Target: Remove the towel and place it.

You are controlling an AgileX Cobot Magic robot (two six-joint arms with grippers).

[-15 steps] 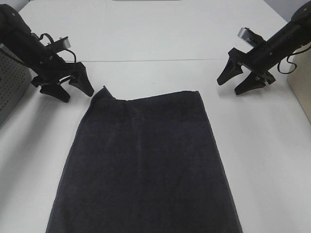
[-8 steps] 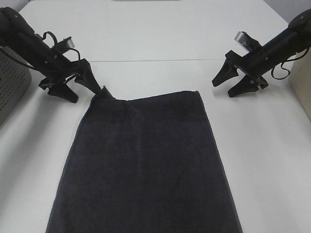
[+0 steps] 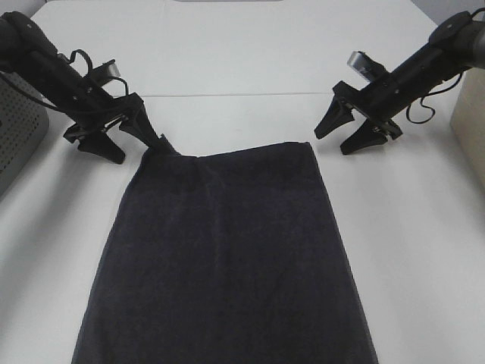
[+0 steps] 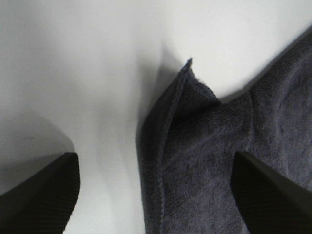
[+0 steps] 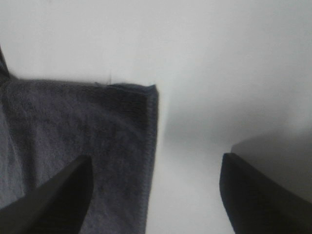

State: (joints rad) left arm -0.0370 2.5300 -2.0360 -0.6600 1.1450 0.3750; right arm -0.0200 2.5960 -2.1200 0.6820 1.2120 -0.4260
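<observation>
From the high camera, the towel (image 3: 227,258) lies spread flat on the white table (image 3: 250,68). It is a long, near-black terry rectangle that runs off the near edge of the view. Its far left corner is pinched up into a small peak, and its far right corner lies flat. The left gripper (image 3: 140,152) slants down from the left with its jaws spread, and the inner finger meets that peaked corner. The right gripper (image 3: 332,144) slants down from the right, jaws also spread, just beside the far right corner and not touching the cloth.

In the left wrist view, the hemmed corner stands up in a fold between the two dark fingers (image 4: 41,195), which are wide apart.

In the right wrist view, the flat hemmed corner lies between the parted fingers (image 5: 258,195), with one finger over the cloth.
</observation>
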